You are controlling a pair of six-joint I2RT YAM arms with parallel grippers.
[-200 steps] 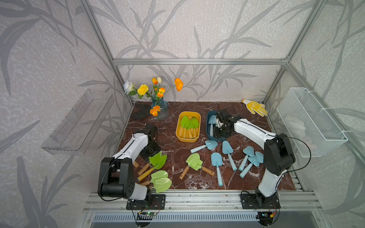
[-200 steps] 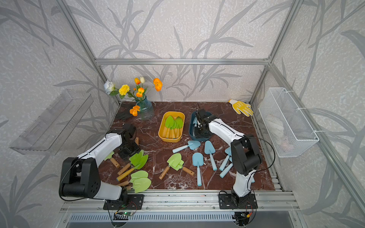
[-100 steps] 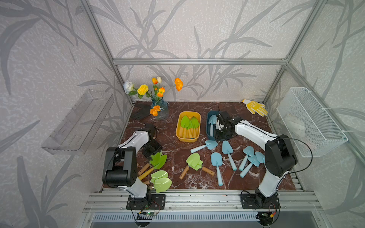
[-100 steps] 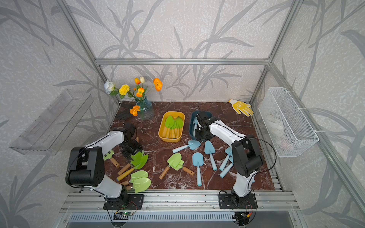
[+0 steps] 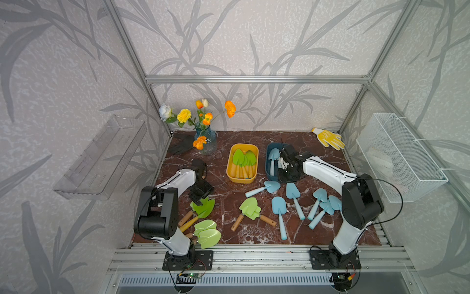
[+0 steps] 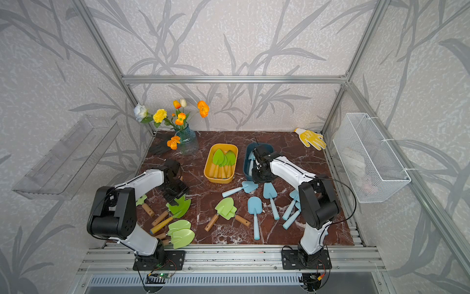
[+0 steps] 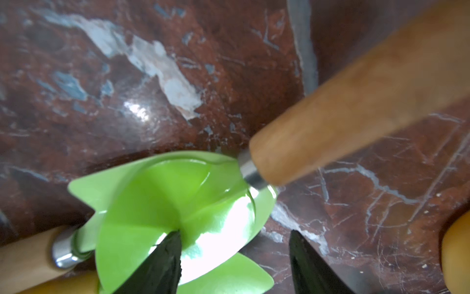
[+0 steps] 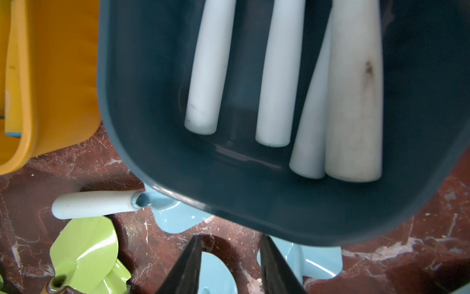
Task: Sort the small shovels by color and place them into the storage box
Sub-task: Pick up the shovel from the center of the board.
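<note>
Two storage boxes are standing side by side at the back of the desk (image 5: 229, 193). Green shovels (image 5: 241, 159) are lying in the yellow box (image 5: 240, 180), and blue shovels (image 5: 274, 155) in the dark blue box (image 5: 268, 168). You are also seeing loose green shovels (image 5: 250, 210) and loose blue shovels (image 5: 279, 206) lying on the desk. Your left fingers (image 5: 199, 197) are standing spread over overlapping green blades, gripping nothing. Your right fingers (image 5: 287, 177) are hanging slightly apart at the dark blue box's near rim, empty.

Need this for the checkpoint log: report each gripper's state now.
Left gripper: open, holding nothing, over a green shovel.
Right gripper: open, holding nothing, by the blue box.
</note>
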